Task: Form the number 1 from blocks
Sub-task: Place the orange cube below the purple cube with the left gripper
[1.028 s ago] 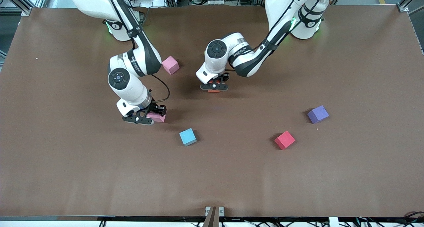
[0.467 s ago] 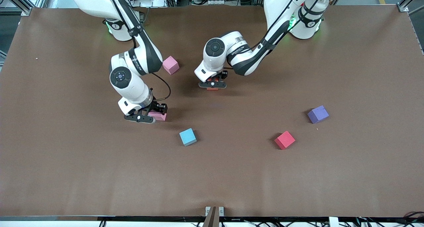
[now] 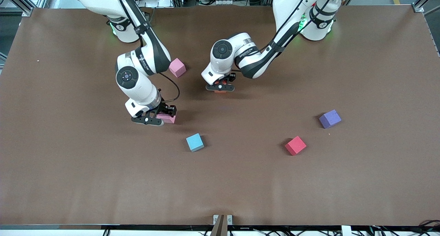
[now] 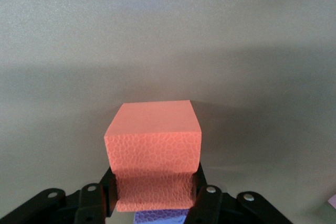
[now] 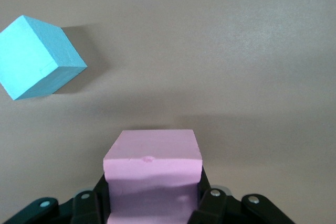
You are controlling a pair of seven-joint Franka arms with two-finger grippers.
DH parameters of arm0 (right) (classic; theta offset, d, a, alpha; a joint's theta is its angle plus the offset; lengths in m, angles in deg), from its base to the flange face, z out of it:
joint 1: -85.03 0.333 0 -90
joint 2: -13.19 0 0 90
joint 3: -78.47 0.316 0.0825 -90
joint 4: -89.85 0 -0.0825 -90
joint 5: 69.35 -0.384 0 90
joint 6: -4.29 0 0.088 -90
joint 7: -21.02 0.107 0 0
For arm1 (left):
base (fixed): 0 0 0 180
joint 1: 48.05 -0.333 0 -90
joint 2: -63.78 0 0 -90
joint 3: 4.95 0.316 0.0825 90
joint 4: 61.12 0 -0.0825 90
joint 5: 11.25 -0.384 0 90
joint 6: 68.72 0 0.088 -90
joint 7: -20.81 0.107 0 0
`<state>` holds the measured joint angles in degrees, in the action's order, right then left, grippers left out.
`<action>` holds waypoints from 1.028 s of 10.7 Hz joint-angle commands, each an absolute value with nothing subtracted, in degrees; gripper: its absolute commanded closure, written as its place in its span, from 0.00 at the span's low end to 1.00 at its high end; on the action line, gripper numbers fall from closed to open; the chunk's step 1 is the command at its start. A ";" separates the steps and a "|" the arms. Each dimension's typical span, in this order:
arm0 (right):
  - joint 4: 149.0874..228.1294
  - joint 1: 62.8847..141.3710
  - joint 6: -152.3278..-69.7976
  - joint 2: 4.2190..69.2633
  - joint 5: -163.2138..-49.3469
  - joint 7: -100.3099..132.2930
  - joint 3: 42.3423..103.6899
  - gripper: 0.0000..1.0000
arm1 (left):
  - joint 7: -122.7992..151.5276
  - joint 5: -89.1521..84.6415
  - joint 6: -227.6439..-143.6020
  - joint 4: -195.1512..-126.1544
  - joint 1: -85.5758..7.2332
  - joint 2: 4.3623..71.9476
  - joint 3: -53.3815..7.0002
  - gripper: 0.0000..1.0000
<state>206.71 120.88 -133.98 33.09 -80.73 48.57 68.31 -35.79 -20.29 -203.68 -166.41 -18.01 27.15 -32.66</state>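
Orange block (image 4: 153, 150) in left gripper (image 3: 220, 88); pink one (image 5: 151, 179) (foam) in right gripper (image 3: 153, 119).

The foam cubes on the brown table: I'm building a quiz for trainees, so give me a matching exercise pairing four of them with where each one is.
Things:
1. orange foam cube
2. pink foam cube seen in the right wrist view
3. light blue foam cube
4. purple foam cube

Places:
A. free on the table, farthest from the left arm's end
B. clamped in the right gripper
C. free on the table, close to the held pink cube
D. clamped in the left gripper

Pairs: 1-D, 2-B, 3-C, 4-A
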 commanded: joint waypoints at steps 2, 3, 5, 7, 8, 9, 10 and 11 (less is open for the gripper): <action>209.29 120.98 -133.96 30.42 -82.09 49.41 68.62 0.45 | -38.16 -20.65 -203.72 -166.15 -17.55 26.34 -33.34 1.00; 209.29 120.98 -133.96 30.42 -82.09 49.41 68.62 0.45 | -38.59 -20.56 -203.72 -166.23 -17.46 26.25 -33.34 1.00; 209.29 121.06 -133.96 30.42 -82.09 49.41 68.71 0.45 | -38.95 -20.65 -203.72 -166.32 -17.46 26.25 -33.34 0.76; 209.38 121.33 -133.96 30.42 -82.09 49.50 68.71 0.45 | -39.13 -20.65 -203.64 -166.50 -17.46 26.25 -33.34 0.00; 209.38 121.50 -133.96 30.42 -82.09 49.41 68.71 0.45 | -39.21 -20.65 -203.46 -166.50 -17.63 26.68 -33.34 0.00; 209.38 121.94 -133.96 30.42 -82.09 49.50 68.71 0.44 | -39.21 -20.65 -202.94 -166.32 -18.16 28.34 -33.34 0.00; 209.29 122.38 -133.96 30.42 -82.09 49.50 68.71 0.44 | -39.21 -20.56 -201.37 -166.32 -18.77 31.05 -33.34 0.00; 209.21 122.47 -134.04 30.42 -82.09 49.76 68.71 0.45 | -39.13 -20.65 -199.18 -166.15 -21.13 34.04 -33.34 0.00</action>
